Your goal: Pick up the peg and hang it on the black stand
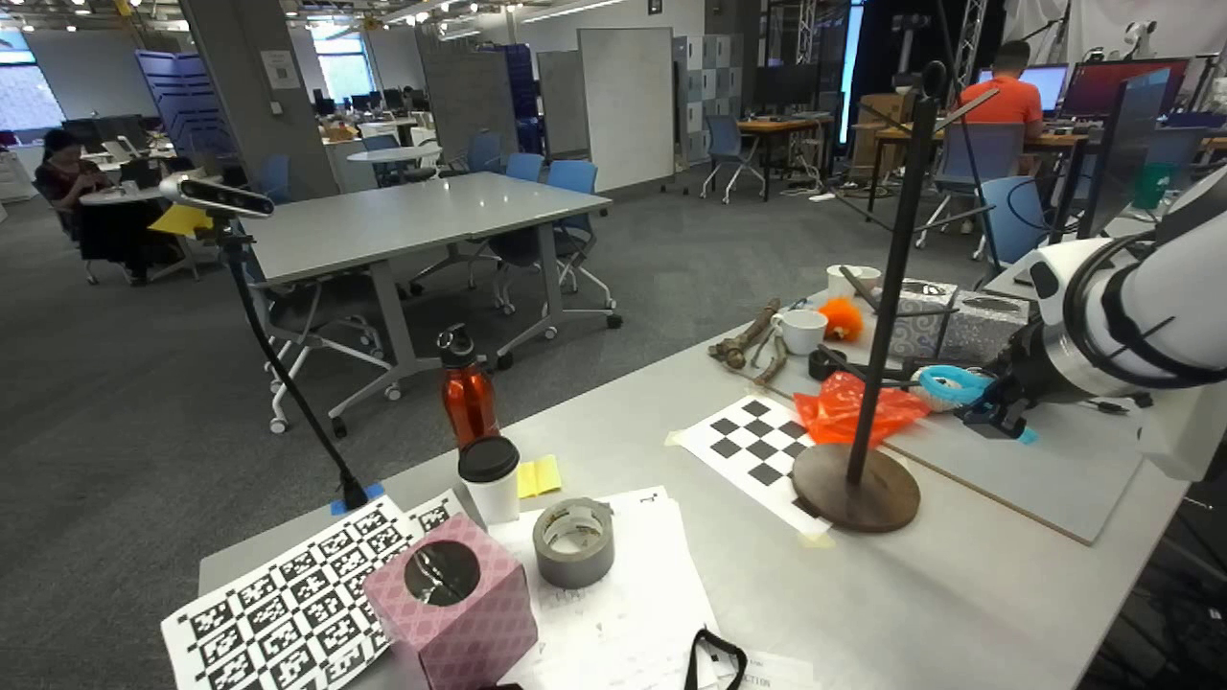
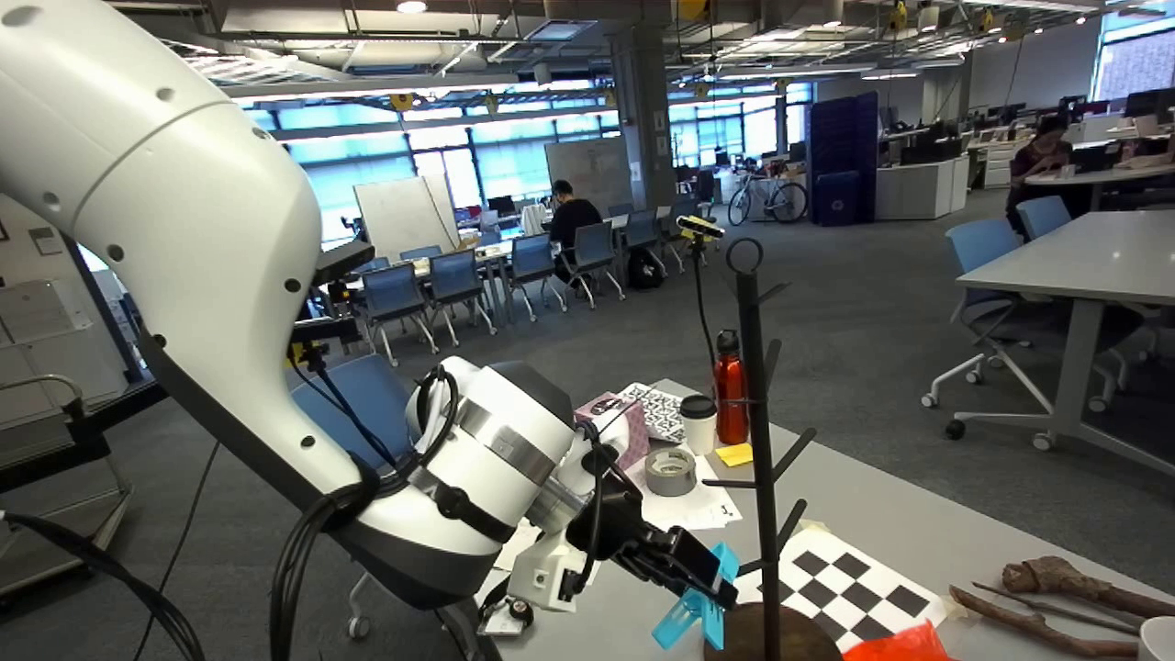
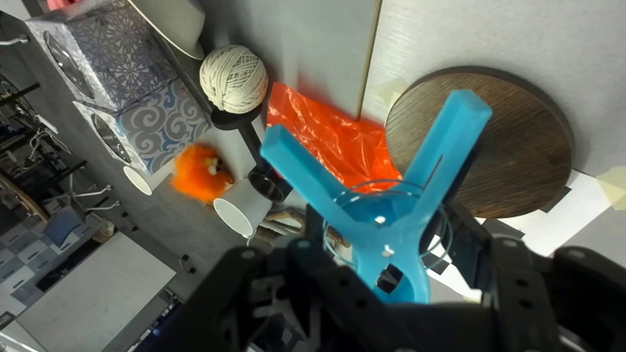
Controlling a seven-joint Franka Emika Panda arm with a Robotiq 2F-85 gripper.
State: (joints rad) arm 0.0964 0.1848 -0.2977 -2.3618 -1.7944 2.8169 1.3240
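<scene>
In an exterior view, claw (image 2: 714, 582) is clamping onto the blue peg (image 2: 677, 622), holding it up over the counter (image 2: 918, 537); peg is showing just beside the lower pole of the black stand (image 2: 758, 413), can't tell if they're touching. Red bottle (image 2: 732, 372), lidded cup (image 2: 699, 431), tape roll (image 2: 670, 482) and pink tissue box (image 2: 633, 431) are sitting toward the counter's far corner. Sticks (image 2: 1056, 576) are lying near the long edge at right.

In an exterior view, stand is standing upright between the counter's long far edge and its right edge, round base (image 1: 863, 503) partly covering the checkerboard sheet (image 1: 752, 450). Claw is hanging toward the right edge, peg partly hidden there. Gooseneck camera (image 1: 219, 197) is rising near the left corner; bottle is standing at the long edge.

In the wrist view, fingers (image 3: 467, 249) are gripping the peg from both sides, its two arms spreading in a V. Base is lying beyond, orange plastic bag (image 3: 337, 142) just beside it. White mug (image 3: 252, 205) and orange fuzzy toy (image 3: 198, 173) are sitting near a counter edge, yarn ball (image 3: 234, 78) farther in.
</scene>
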